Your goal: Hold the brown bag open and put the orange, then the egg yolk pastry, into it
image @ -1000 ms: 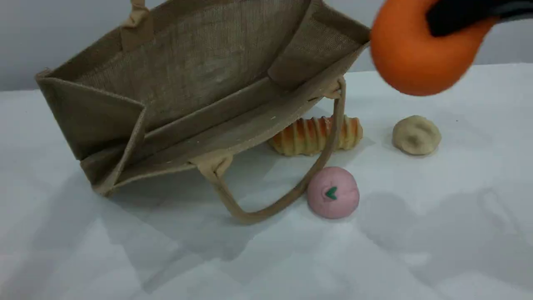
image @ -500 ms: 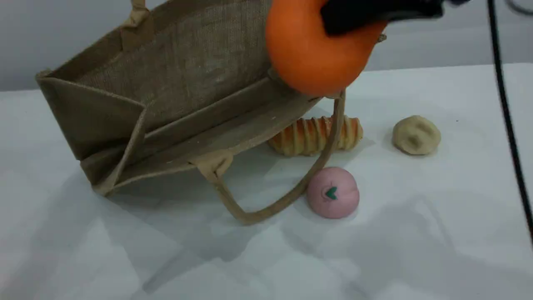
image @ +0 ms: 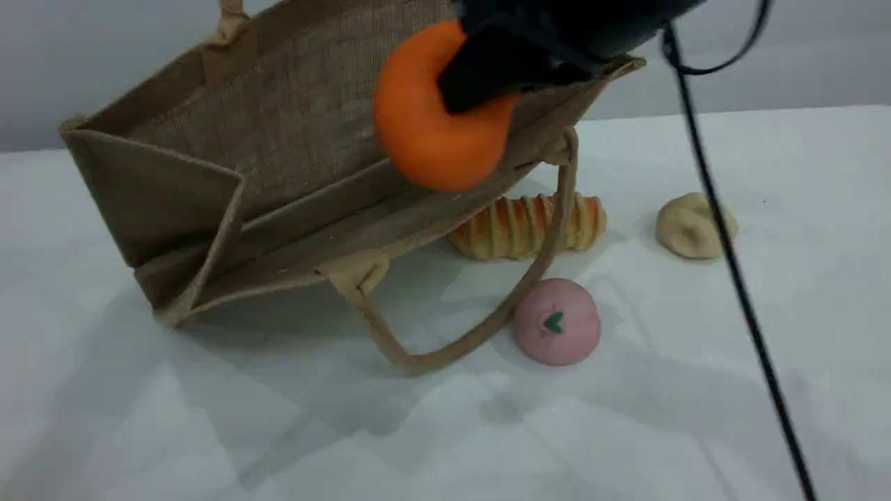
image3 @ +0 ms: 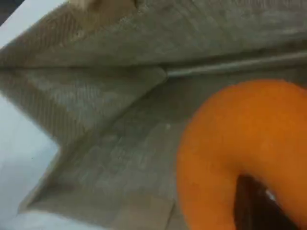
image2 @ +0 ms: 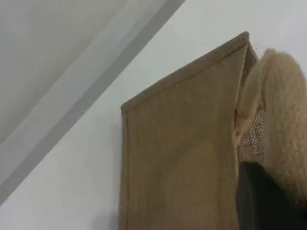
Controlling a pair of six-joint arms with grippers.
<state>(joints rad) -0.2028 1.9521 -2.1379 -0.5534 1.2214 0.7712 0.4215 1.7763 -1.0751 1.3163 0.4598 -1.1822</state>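
Observation:
The brown bag (image: 278,139) stands tilted on the table with its mouth open toward the camera. Its far handle (image: 230,21) runs up past the top edge. In the left wrist view my left gripper (image2: 261,201) is shut on that beige handle (image2: 283,134), above the bag's side wall (image2: 182,153). My right gripper (image: 487,69) is shut on the orange (image: 431,125), which hangs in the bag's mouth. The right wrist view shows the orange (image3: 230,143) over the bag's inner walls (image3: 120,96). The egg yolk pastry (image: 689,226) lies on the table at the right.
A striped bread roll (image: 515,226) lies against the bag's front edge, under the loose front handle (image: 445,355). A pink ball with a green mark (image: 557,321) sits in front of it. A black cable (image: 731,264) hangs across the right side.
My right gripper has carried the orange leftward and down, from outside the bag's right end into its open mouth. The bag and the other items have not moved.

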